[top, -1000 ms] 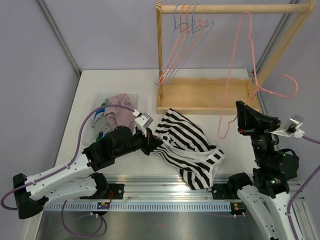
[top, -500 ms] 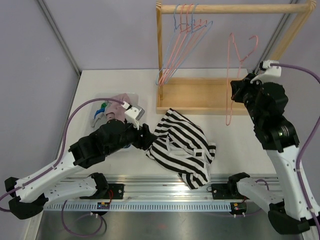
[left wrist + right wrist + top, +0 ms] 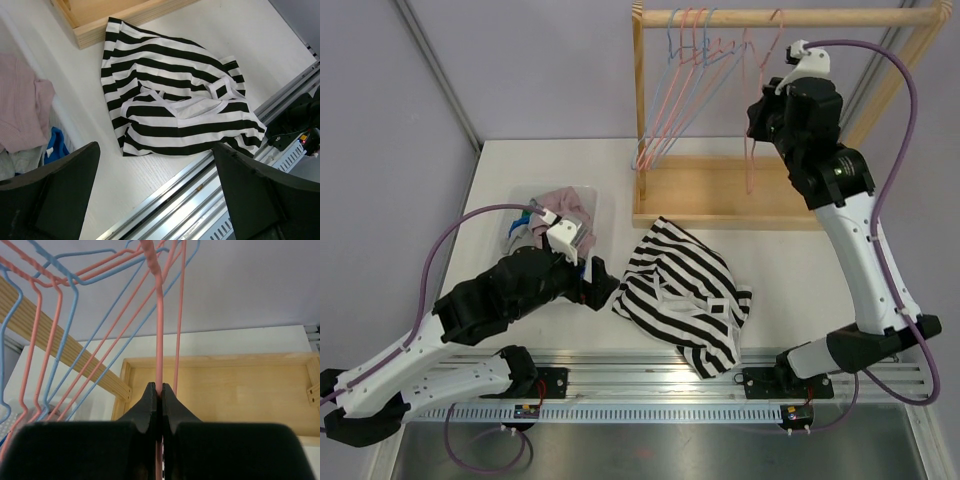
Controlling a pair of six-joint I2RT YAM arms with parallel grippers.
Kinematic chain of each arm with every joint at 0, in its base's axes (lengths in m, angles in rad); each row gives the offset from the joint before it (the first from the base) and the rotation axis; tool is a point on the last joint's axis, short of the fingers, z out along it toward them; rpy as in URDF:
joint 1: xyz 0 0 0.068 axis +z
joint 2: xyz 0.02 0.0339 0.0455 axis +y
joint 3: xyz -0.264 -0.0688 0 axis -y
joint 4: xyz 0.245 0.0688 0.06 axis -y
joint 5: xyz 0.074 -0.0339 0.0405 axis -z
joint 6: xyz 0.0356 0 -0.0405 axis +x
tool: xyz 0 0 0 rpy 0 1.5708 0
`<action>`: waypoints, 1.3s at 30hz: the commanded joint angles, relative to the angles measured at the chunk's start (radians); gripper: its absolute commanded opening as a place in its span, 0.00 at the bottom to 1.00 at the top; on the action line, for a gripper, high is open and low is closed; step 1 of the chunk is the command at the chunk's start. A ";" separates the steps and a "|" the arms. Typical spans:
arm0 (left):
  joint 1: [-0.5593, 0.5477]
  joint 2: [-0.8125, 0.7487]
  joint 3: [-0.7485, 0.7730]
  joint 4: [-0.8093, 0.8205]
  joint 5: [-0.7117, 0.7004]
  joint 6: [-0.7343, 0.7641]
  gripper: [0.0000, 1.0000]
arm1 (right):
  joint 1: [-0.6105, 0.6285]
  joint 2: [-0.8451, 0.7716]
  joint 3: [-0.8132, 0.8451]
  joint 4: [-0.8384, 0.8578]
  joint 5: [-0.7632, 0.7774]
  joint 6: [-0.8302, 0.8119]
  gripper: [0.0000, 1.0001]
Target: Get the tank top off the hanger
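Tank top [image 3: 682, 300]: black-and-white striped, off the hanger, lying crumpled on the table [image 3: 500, 180] between the 2 arms, just in front of the wooden rack's base [image 3: 720, 192]; its near edge reaches the metal rail at the table's front.
Tank top, left wrist view [image 3: 175, 107]: white-trimmed neckline folded on top, no finger touching it.
Left gripper [image 3: 598, 280]: jaws spread wide, holding nothing, just left of the tank top and above the table; in its own camera [image 3: 156, 147] the 2 dark fingers frame the fabric from either side.
Hanger [image 3: 749, 150]: pink wire, bare, hanging roughly upright in front of the rack; its top is up at the rail [image 3: 820, 17], but whether it is hooked there I cannot tell.
Right gripper [image 3: 758, 118]: raised high at the rack, pinched tight on the hanger's wire [image 3: 160, 330], fingertips meeting around it [image 3: 159, 390].
Other hangers [image 3: 685, 60]: pink and blue, bunched on the rail's left part.
Bin [image 3: 520, 195]: left of the tank top, holding pink and blue clothes.
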 commanded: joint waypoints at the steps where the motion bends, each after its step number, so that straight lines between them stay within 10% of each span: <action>1: -0.003 -0.014 0.025 -0.009 -0.040 0.021 0.99 | 0.048 0.086 0.161 0.002 0.072 -0.044 0.00; 26: -0.004 0.011 -0.018 0.020 -0.071 0.006 0.99 | 0.184 0.342 0.380 -0.058 0.222 -0.080 0.00; 32: -0.004 0.081 -0.027 0.074 -0.106 -0.055 0.99 | 0.184 0.210 0.257 -0.022 0.259 -0.122 0.56; 39: -0.021 0.259 -0.031 0.167 -0.113 -0.123 0.99 | 0.184 0.007 0.144 -0.071 0.318 -0.150 0.85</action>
